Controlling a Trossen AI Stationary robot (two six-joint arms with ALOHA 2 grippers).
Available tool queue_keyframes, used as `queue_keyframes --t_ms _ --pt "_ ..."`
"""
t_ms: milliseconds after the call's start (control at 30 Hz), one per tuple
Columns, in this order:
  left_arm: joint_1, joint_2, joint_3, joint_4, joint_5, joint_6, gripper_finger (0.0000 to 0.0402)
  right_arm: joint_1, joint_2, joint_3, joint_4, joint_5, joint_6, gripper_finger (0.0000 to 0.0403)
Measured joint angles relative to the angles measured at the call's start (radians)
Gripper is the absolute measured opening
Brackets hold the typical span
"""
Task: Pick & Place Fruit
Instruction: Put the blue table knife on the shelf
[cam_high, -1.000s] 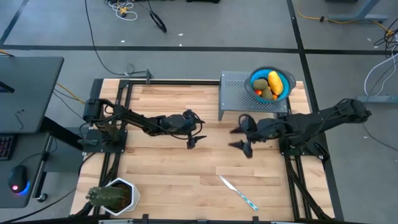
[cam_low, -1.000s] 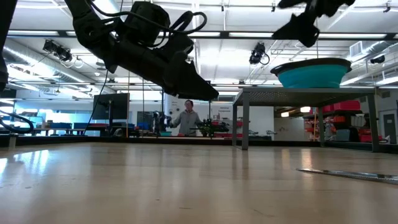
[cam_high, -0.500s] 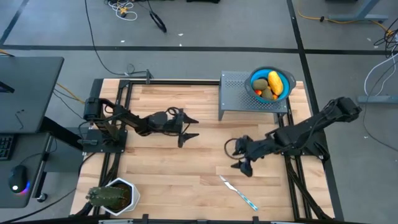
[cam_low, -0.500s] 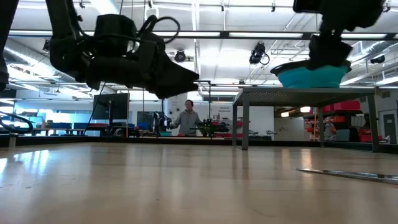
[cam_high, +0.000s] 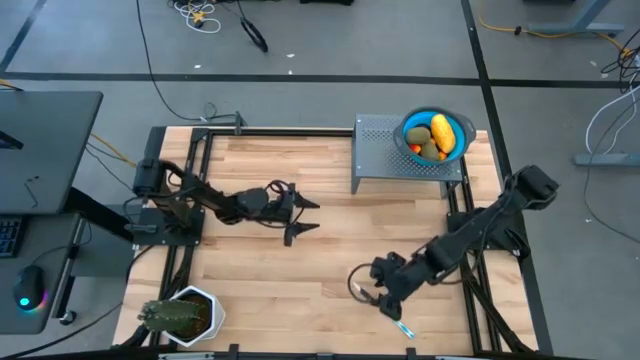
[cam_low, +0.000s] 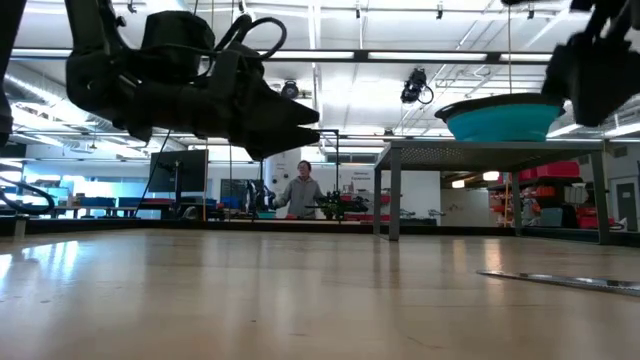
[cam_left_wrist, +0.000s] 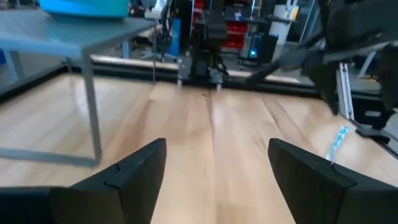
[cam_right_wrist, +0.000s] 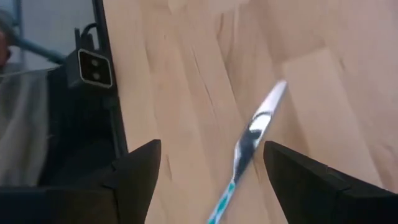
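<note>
The fruit (cam_high: 437, 137) lies in a blue bowl (cam_high: 461, 147) on a grey perforated stand (cam_high: 385, 157) at the table's far right. I see a yellow oblong piece (cam_high: 441, 130), two olive-brown ones (cam_high: 420, 135) and orange-red bits. No black ball shows. My right gripper (cam_high: 375, 293) is open near the near edge, above the slim knife (cam_right_wrist: 252, 140), fingers either side of it and clear of it. My left gripper (cam_high: 307, 218) hovers open over mid-table, pointing toward the right edge. In the low view only the bowl (cam_low: 505, 118) shows, not the fruit.
The knife's light-blue handle (cam_high: 401, 327) points toward the near edge and lies flat on the wood. A spiky green plant in a white pot (cam_high: 182, 314) stands at the near left corner. The stand's legs (cam_left_wrist: 93, 118) rise at the far right. Bare wood lies between the arms.
My right gripper has swung from beside the stand toward the near edge and slightly left, ending over the knife. My left gripper has drawn back a little toward the left edge. The fruit and bowl have stayed put.
</note>
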Motion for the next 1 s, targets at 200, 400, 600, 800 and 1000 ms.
queue_keyframes --t_ms 200,400,600,800,1000 --pt "-0.108 0.0 0.0 -0.059 -0.121 -0.045 0.028 0.078 0.103 0.119 -0.092 0.106 0.014 0.0284" --pt "-0.227 0.0 0.0 -0.098 -0.231 -0.112 0.0279 0.164 0.214 0.146 -0.126 0.067 0.197 0.0284" --pt "-0.306 0.0 0.0 -0.101 -0.315 -0.122 0.0279 0.228 0.281 0.147 -0.125 -0.098 0.404 0.0284" --pt "-0.342 0.0 0.0 -0.1 -0.327 -0.187 0.0279 0.277 0.282 0.147 -0.128 -0.066 0.505 0.0284" --pt "-0.404 0.0 0.0 -0.104 -0.366 -0.195 0.0279 0.31 0.282 0.148 -0.149 -0.002 0.583 0.0284"
